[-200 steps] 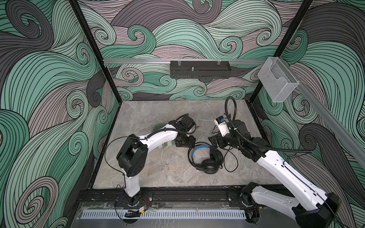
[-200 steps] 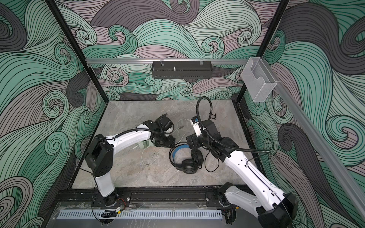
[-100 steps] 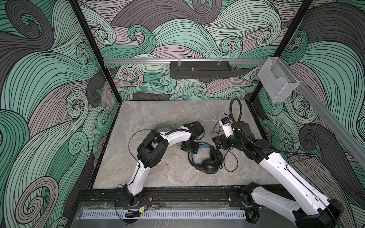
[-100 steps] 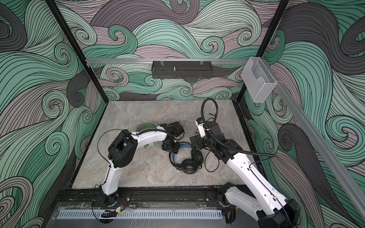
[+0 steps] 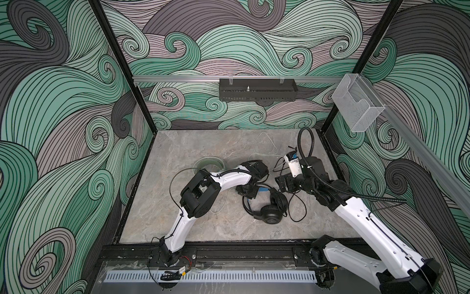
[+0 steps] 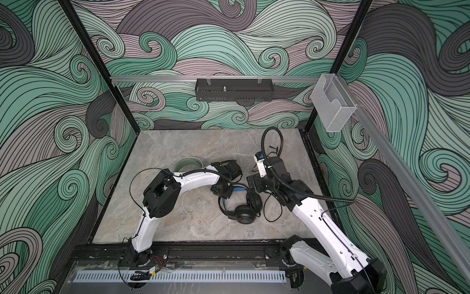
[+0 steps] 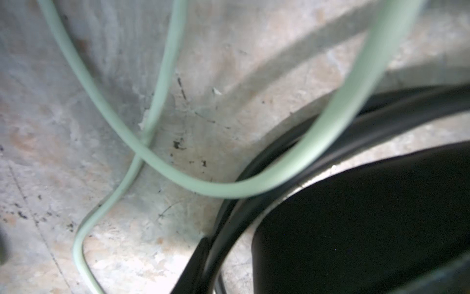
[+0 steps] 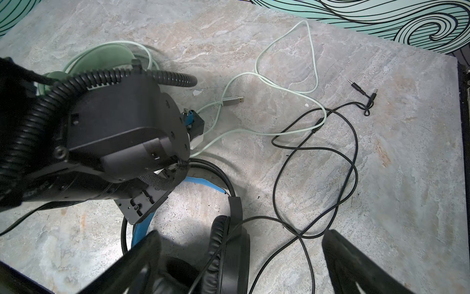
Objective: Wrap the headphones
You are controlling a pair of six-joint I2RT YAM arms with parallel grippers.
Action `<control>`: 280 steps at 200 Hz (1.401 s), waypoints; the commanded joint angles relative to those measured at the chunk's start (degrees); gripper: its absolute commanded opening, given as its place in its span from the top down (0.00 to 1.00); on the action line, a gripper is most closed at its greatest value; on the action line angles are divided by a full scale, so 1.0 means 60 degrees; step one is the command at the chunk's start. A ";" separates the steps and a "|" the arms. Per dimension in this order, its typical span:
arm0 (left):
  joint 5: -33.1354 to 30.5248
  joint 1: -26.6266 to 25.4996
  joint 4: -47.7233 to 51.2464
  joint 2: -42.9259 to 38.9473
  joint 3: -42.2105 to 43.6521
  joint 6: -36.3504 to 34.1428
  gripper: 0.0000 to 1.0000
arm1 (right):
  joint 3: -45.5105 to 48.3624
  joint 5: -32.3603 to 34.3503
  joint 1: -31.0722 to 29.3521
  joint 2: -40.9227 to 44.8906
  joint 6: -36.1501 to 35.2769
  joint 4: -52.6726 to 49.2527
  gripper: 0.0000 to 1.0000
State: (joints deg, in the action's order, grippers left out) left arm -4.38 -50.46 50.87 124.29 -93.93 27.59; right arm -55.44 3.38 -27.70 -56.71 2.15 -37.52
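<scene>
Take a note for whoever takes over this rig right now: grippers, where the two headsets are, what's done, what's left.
Left gripper: down at the blue-lined headband of the black over-ear headset; whether it grips cannot be told.
Right gripper: open, holding nothing, beside that headset.
Mint-green headset: further back on the grey marbled tabletop, partly behind the left arm.
Done: nothing wrapped; the thin black cable and the pale mint cable lie loose on the tabletop.
Left: wrap both cables.
</scene>
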 commanded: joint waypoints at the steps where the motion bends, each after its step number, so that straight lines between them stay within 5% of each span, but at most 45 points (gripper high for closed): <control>1: -0.0553 -0.0028 0.0338 0.0295 0.0293 0.0033 0.79 | 0.0097 0.0001 0.0105 0.0150 0.0007 0.0011 0.01; 55: -0.1183 -0.0026 0.0525 -0.0082 0.0039 -0.0195 1.00 | 0.0024 -0.0074 0.0184 0.0233 -0.0086 -0.0007 0.01; 145: -0.3709 0.0490 0.1978 -0.3652 -0.1607 -0.2363 1.00 | -0.1017 -0.2012 0.0457 0.0838 -0.0877 0.0374 0.01; 181: -0.4776 0.1143 0.1390 -0.5419 -0.1677 -0.3835 1.00 | -0.2237 -0.3980 0.0457 0.0523 -0.1076 0.0870 0.01; 210: -0.4932 0.1739 0.0458 -0.6655 -0.1583 -0.4831 1.00 | -0.3198 -0.5374 0.0457 -0.0160 -0.1078 0.1291 0.01; 280: -0.3734 0.3196 0.1130 -0.6898 -0.3505 -0.4490 1.00 | -0.2633 -0.6638 0.0436 -0.0509 -0.0022 0.2506 0.01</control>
State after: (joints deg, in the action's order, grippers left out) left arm -30.81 -33.19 57.91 83.18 -108.38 -1.54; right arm -74.08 -31.40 -25.36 -61.08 -0.69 -25.61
